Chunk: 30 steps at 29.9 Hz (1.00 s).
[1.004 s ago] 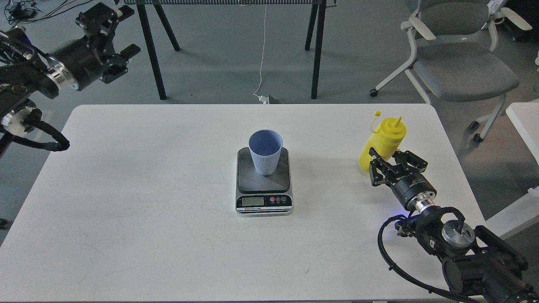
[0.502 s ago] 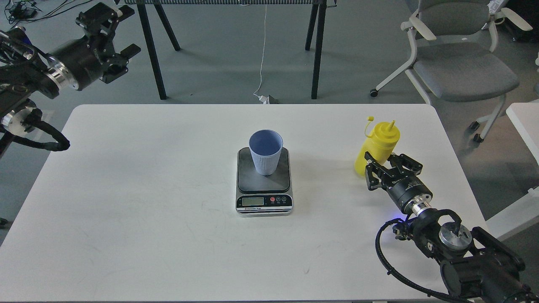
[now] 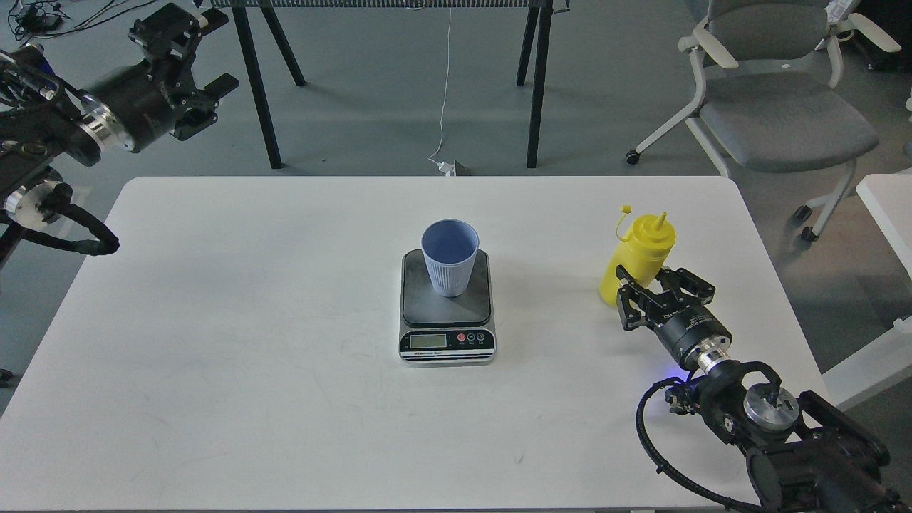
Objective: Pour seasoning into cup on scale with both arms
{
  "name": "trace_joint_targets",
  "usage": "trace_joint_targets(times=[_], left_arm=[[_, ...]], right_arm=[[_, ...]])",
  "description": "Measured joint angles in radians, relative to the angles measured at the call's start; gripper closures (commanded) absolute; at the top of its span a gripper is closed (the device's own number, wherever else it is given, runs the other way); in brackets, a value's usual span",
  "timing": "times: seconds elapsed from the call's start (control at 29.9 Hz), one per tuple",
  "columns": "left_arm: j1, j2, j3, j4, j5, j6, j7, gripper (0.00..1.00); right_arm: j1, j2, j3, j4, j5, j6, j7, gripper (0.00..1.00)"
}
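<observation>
The right end effector [image 3: 659, 288] is letting go of the yellow bottle [image 3: 636, 258] at right.

Light: even, cool overhead light is filling the scene, neither dim nor harsh.
Shadows: the cup [image 3: 449, 256] is casting a faint, soft shadow to its right over the scale [image 3: 447, 310].
Glare: the white table [image 3: 285, 320] around the scale is staying matte, with no bright spots.
Focus: everything is reading sharp; no motion blur is showing.
Edges: slight wide-angle bending is showing far from the scale.
</observation>
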Motion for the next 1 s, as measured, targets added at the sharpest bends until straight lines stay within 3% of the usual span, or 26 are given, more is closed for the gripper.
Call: trace_joint_targets(times=[0.1,0.2,0.23,0.57,1.0], left_arm=[[0.0,0.0,0.0,0.0,0.0,0.0,0.0,0.01],[0.0,-0.001,0.0,0.0,0.0,0.0,0.0,0.01],[0.0,0.0,0.0,0.0,0.0,0.0,0.0,0.01],[0.002,-0.002,0.0,0.0,0.0,0.0,0.0,0.01],[0.002,-0.016,0.0,0.0,0.0,0.0,0.0,0.01]], right_arm=[[-0.001,-0.002,0.0,0.001,0.0,0.0,0.0,0.27],[-0.002,-0.003,0.0,0.003,0.0,0.0,0.0,0.06],[-0.003,-0.004,0.0,0.004,0.0,0.0,-0.001,0.05],[-0.029,-0.044,0.005,0.058,0.0,0.0,-0.002,0.03],[-0.106,-0.195,0.011,0.224,0.0,0.0,0.0,0.03]])
